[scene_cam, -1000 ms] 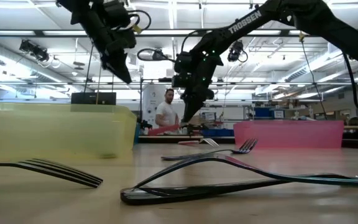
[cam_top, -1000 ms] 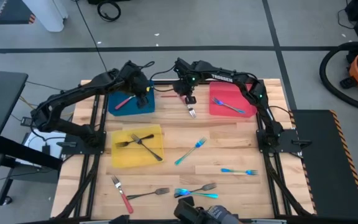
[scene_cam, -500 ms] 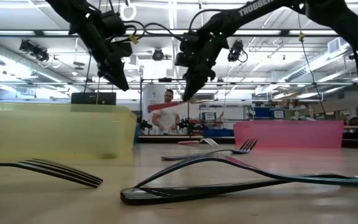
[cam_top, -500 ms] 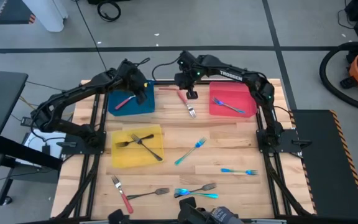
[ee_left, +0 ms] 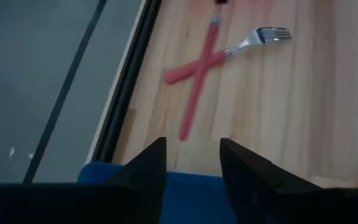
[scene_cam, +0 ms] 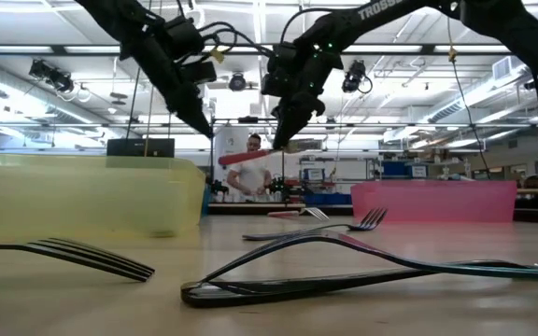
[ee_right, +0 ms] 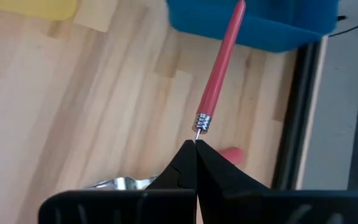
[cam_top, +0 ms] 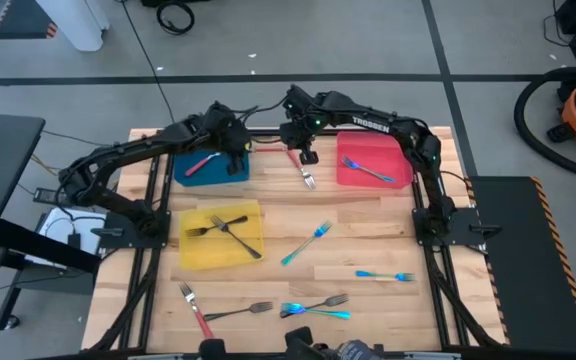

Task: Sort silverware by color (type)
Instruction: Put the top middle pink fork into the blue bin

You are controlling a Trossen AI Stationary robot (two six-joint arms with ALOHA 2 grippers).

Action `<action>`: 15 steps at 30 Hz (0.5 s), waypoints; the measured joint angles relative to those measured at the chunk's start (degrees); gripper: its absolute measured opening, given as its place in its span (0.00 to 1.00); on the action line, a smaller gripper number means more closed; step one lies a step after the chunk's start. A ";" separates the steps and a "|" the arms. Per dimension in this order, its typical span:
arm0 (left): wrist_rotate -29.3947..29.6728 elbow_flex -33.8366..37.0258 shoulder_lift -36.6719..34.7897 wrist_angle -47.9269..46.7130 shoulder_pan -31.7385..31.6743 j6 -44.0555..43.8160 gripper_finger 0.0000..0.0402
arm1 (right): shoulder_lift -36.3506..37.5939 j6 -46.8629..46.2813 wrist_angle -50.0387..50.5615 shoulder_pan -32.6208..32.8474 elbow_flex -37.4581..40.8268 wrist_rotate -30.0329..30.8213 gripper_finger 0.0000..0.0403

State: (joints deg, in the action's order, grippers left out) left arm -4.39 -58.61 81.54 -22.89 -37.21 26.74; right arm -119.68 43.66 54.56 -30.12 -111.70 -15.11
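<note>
My right gripper [ee_right: 196, 144] hangs shut on a red-handled fork [scene_cam: 246, 156] above the far middle of the table, between the blue tray [cam_top: 226, 170] and the red tray [cam_top: 348, 170]. Beneath it a second red-handled fork [cam_top: 308, 178] lies flat on the wood. My left gripper [ee_left: 191, 155] stands open over the blue tray's far right corner, touching nothing. One red fork [cam_top: 201, 164] lies in the blue tray. A blue fork [cam_top: 368, 168] lies in the red tray, and two dark forks [cam_top: 223, 228] lie in the yellow tray [cam_top: 193, 255]. My right gripper pinches the fork's thin metal neck [ee_right: 196, 135], just past the handle's silver collar, between its two fingertips. The fingers come slanting down from above. The fork is lifted clear of the table. Its red handle [ee_right: 222, 59] sticks out nearly level toward the blue tray, and the fingers hide its head.
Loose forks lie on the wood nearer the front: a teal one [cam_top: 308, 243], a blue one [cam_top: 385, 274], a red one [cam_top: 196, 310], a dark one [cam_top: 240, 311], and a dark and blue pair [cam_top: 318, 305]. A person [scene_cam: 253, 173] stands far behind the table.
My right gripper has risen, staying shut, and carried the red fork from just above the table up clear of it, with the handle pointing toward the blue tray. My left gripper has come down a little and shifted toward the right gripper, rolling its wrist.
</note>
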 joint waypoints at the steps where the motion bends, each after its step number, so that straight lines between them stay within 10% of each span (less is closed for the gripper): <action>1: 0.05 0.01 0.61 -0.04 -0.01 0.15 0.37 | 0.00 0.00 0.32 0.29 0.00 0.00 0.00; 15: 0.16 -0.63 7.79 3.69 4.46 1.12 0.37 | 0.13 0.17 1.73 3.46 -3.26 0.44 0.00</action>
State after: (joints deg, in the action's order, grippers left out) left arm -4.23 -59.24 89.33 -19.20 -32.75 27.86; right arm -119.55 43.83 56.29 -26.65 -114.96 -14.68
